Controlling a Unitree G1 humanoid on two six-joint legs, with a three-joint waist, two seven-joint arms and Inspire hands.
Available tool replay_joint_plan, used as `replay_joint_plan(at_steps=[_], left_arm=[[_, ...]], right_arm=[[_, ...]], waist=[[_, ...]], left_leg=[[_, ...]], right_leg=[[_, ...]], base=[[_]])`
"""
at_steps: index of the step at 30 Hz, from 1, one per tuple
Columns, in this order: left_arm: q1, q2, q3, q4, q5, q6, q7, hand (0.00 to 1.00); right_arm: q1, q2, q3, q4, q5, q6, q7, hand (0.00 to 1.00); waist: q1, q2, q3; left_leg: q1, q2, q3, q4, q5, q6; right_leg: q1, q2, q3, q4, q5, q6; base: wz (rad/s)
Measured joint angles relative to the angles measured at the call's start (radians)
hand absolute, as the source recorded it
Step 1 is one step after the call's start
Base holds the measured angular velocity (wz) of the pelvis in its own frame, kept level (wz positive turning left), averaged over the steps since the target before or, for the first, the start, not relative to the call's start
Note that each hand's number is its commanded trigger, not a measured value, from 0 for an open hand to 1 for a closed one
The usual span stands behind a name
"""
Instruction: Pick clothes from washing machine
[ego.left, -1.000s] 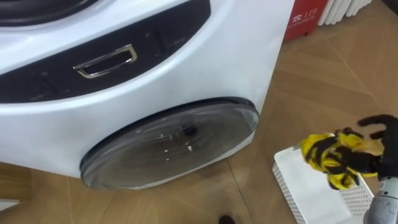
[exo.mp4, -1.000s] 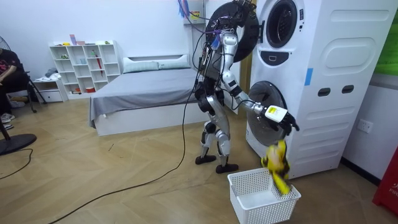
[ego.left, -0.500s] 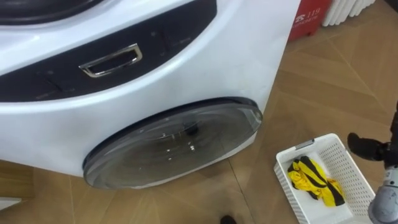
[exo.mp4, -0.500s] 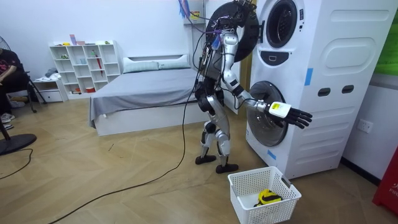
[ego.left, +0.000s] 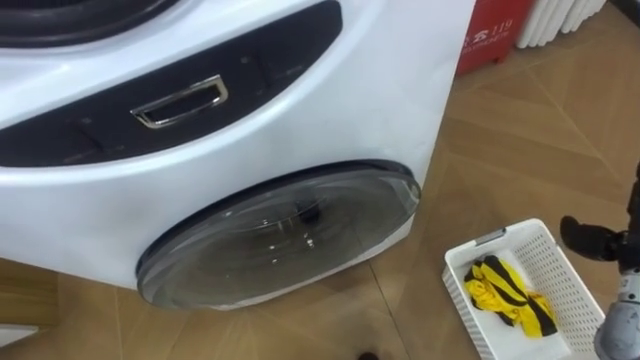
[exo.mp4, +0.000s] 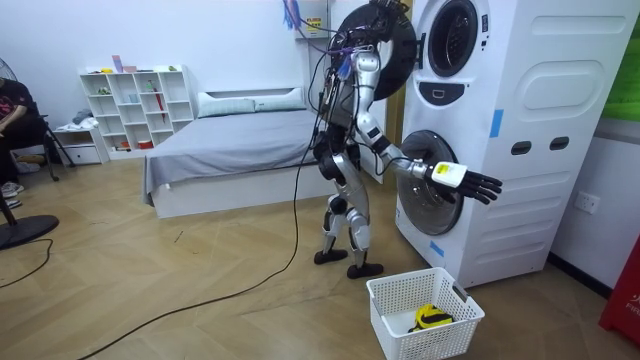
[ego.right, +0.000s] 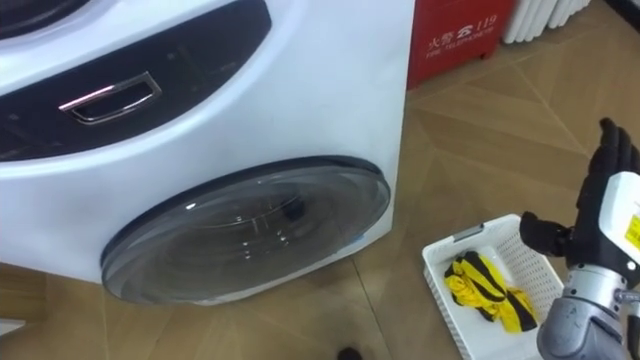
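A yellow and black garment (ego.left: 505, 297) lies crumpled inside a white slatted laundry basket (ego.left: 497, 238) on the wooden floor, to the right of the washing machine. Above the basket my right hand (ego.right: 610, 190) hovers open, fingers spread, holding nothing. In the room view that right hand (exo.mp4: 475, 186) reaches out in front of the lower round door (exo.mp4: 432, 195), with the basket (exo.mp4: 420, 283) and the garment (exo.mp4: 430, 318) below it. The lower glass door (ego.left: 280, 235) is closed. I stand facing the stacked machines.
The upper machine's dark round door (exo.mp4: 385, 40) stands open beside my head. A chrome drawer handle (ego.left: 180, 102) sits above the lower door. A red box (ego.left: 490, 35) and a white radiator (ego.left: 560, 15) stand behind the machine. A bed (exo.mp4: 230, 150) lies behind me.
A second ago my right hand held the yellow garment over the basket. It has let go, the garment has dropped into the basket, and the hand now stays open above it.
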Motion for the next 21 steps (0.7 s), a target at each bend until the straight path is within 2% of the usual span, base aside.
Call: replay_joint_plan(at_steps=[5, 7, 10, 13, 15, 19, 21], left_arm=[[0.020, -0.001, -0.001, 0.000, 0.000, 0.001, -0.024, 0.00], [0.026, 0.000, 0.000, 0.007, 0.000, 0.001, -0.034, 0.00], [0.029, 0.002, 0.003, 0.022, 0.004, 0.001, -0.040, 0.00], [0.034, 0.001, 0.005, 0.026, 0.020, -0.002, -0.049, 0.00], [0.036, 0.000, 0.008, 0.041, 0.023, -0.010, -0.060, 0.00], [0.054, -0.005, 0.057, 0.034, 0.093, -0.021, -0.055, 0.00], [0.058, -0.018, 0.076, 0.036, 0.111, -0.021, -0.036, 0.00]], right_arm=[[0.040, 0.002, 0.006, -0.002, -0.019, 0.000, 0.049, 0.00], [0.077, 0.004, 0.021, -0.002, -0.008, 0.000, 0.066, 0.00], [0.153, 0.030, 0.047, 0.016, 0.031, 0.002, 0.131, 0.00], [0.206, 0.082, 0.066, 0.104, 0.101, 0.000, 0.210, 0.00], [0.238, 0.124, 0.102, 0.200, 0.183, 0.001, 0.276, 0.00], [0.266, 0.178, 0.114, 0.279, 0.281, 0.004, 0.367, 0.00], [0.283, 0.205, 0.160, 0.331, 0.354, 0.019, 0.424, 0.00]], waist=[[0.003, -0.001, 0.0004], [0.008, -0.001, 0.0008], [0.004, 0.000, 0.0008], [0.004, -0.001, 0.0013], [0.017, -0.004, 0.0032], [0.025, -0.011, 0.0029], [0.030, -0.021, 0.0074]], left_leg=[[0.035, 0.002, 0.000, -0.019, 0.004, -0.003], [0.060, 0.002, -0.001, -0.031, 0.006, -0.006], [0.100, 0.007, -0.027, -0.044, 0.009, -0.013], [0.159, 0.016, -0.059, -0.067, 0.016, -0.023], [0.218, 0.019, -0.085, -0.099, 0.018, -0.027], [0.270, 0.020, -0.118, -0.138, 0.032, -0.043], [0.322, 0.029, -0.147, -0.161, 0.037, -0.052]], right_leg=[[0.028, 0.001, -0.002, 0.000, -0.007, 0.000], [0.047, 0.001, -0.005, 0.000, -0.013, -0.001], [0.094, -0.002, -0.031, -0.011, -0.025, -0.006], [0.168, -0.002, -0.060, -0.051, -0.028, -0.019], [0.232, -0.001, -0.085, -0.079, -0.033, -0.030], [0.288, -0.001, -0.112, -0.109, -0.037, -0.037], [0.345, 0.000, -0.141, -0.129, -0.045, -0.044]], base=[[0.00], [0.02], [0.19], [0.24], [0.21], [0.22], [0.33]])
